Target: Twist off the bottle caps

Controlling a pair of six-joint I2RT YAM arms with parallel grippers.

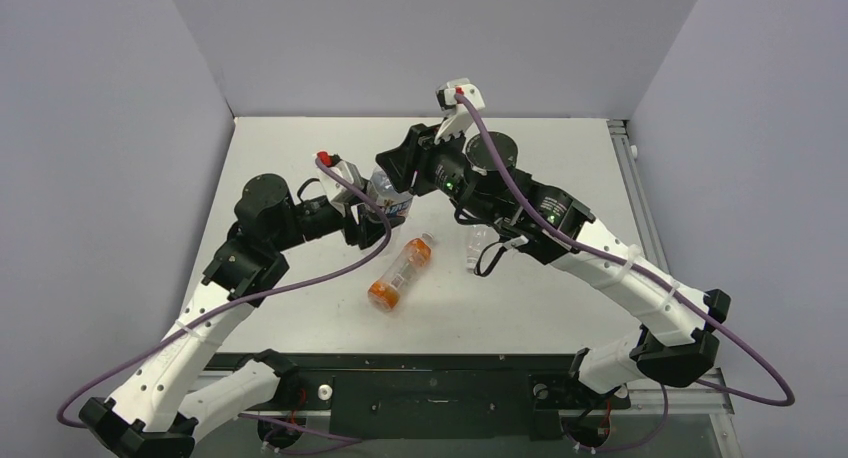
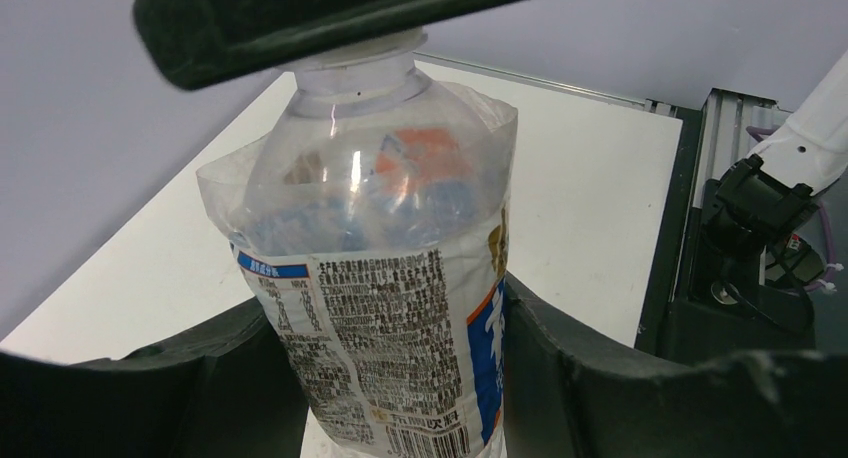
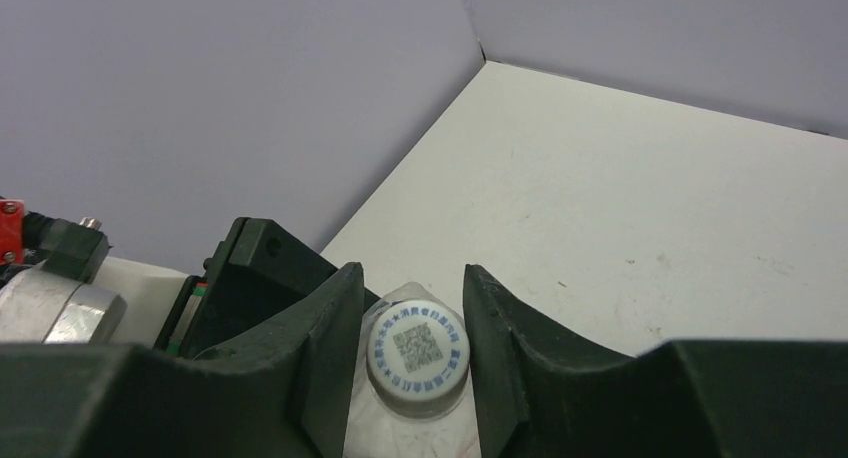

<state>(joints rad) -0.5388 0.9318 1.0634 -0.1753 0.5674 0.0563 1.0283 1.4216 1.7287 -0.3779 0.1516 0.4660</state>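
Note:
A clear bottle (image 2: 380, 278) with a blue and white printed label stands upright, and my left gripper (image 2: 385, 378) is shut on its body. In the top view the bottle (image 1: 392, 196) sits at mid-table between both grippers. My right gripper (image 3: 412, 328) comes in level from the right and is shut on its whitish cap (image 3: 417, 350), which has a blue printed code on top. In the left wrist view the cap is almost hidden under a right finger (image 2: 300, 18). An orange bottle (image 1: 398, 275) lies on the table with a whitish cap (image 1: 427, 239) on its far end.
A second clear bottle (image 1: 478, 246) lies on the table under the right forearm; its cap does not show. The white table (image 1: 560, 168) has grey walls at the back and both sides, and a metal rail (image 1: 625, 153) along its right edge.

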